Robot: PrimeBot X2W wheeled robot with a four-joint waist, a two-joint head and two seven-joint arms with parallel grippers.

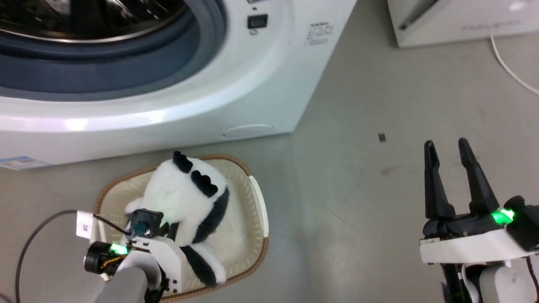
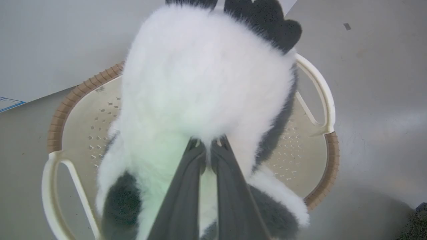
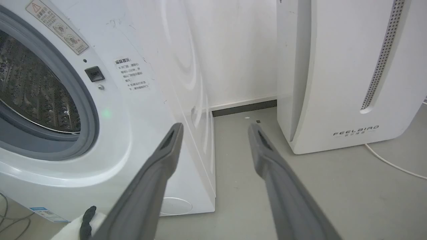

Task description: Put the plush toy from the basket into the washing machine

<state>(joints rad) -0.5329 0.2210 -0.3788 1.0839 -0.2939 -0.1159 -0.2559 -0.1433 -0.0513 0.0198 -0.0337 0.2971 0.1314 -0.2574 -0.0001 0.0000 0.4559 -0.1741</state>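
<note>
The plush toy (image 1: 185, 198), fluffy white with black limbs, rises out of the cream basket (image 1: 252, 202) on the floor in front of the washing machine (image 1: 168, 84). My left gripper (image 2: 208, 146) is shut on the plush toy (image 2: 206, 76), its two dark fingers pinching the white fur over the basket (image 2: 320, 86). In the head view the left wrist (image 1: 147, 240) covers the toy's lower part. The washing machine's porthole is uncovered and shows the steel drum (image 3: 33, 90). My right gripper (image 1: 446, 145) hangs open at the lower right, away from the basket, fingers (image 3: 166, 146) empty.
A white slanted appliance (image 3: 337, 73) stands right of the washing machine, with a narrow gap between them. A white cable (image 1: 509, 67) runs over the grey floor at the right. A black cable (image 1: 33, 235) loops at the lower left. A small dark speck (image 1: 382, 137) lies on the floor.
</note>
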